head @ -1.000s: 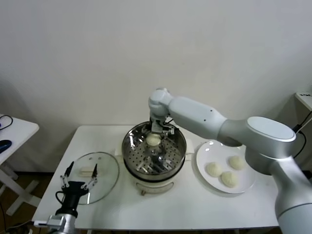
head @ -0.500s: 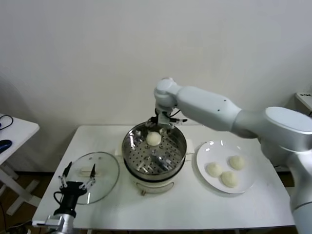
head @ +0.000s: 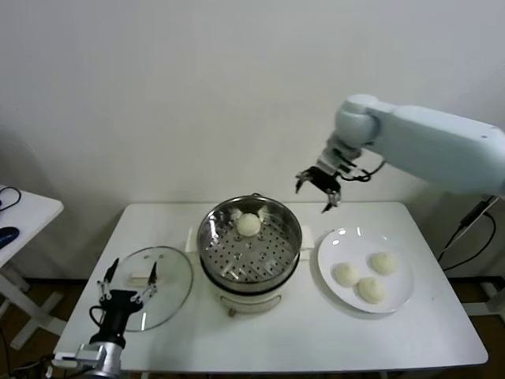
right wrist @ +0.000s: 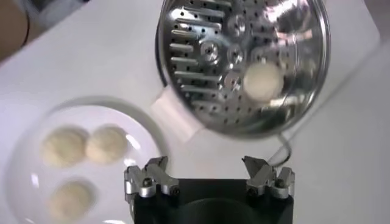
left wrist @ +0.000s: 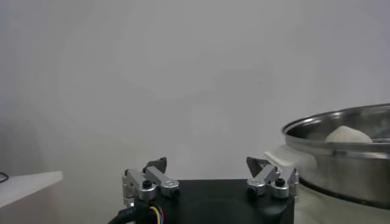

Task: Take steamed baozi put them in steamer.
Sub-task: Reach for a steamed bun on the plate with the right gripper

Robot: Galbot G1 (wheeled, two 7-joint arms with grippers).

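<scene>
Now the right gripper (head: 318, 189) is hanging up high with its claws wide open and holding nothing, away from the steamer (head: 249, 246) where one baozi (head: 248, 225) is sitting, because three buns (head: 371, 278) are waiting on the white plate (head: 401, 296), while the left gripper (head: 126, 282) is resting open by the glass lid (head: 170, 280).

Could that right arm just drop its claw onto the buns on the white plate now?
Probably yes. The right claw hangs open and empty above the table, between the steamer and the plate. The three buns lie uncovered, with nothing above them.

Head view looks down — both wrist views share the steamer (head: 249, 245).
</scene>
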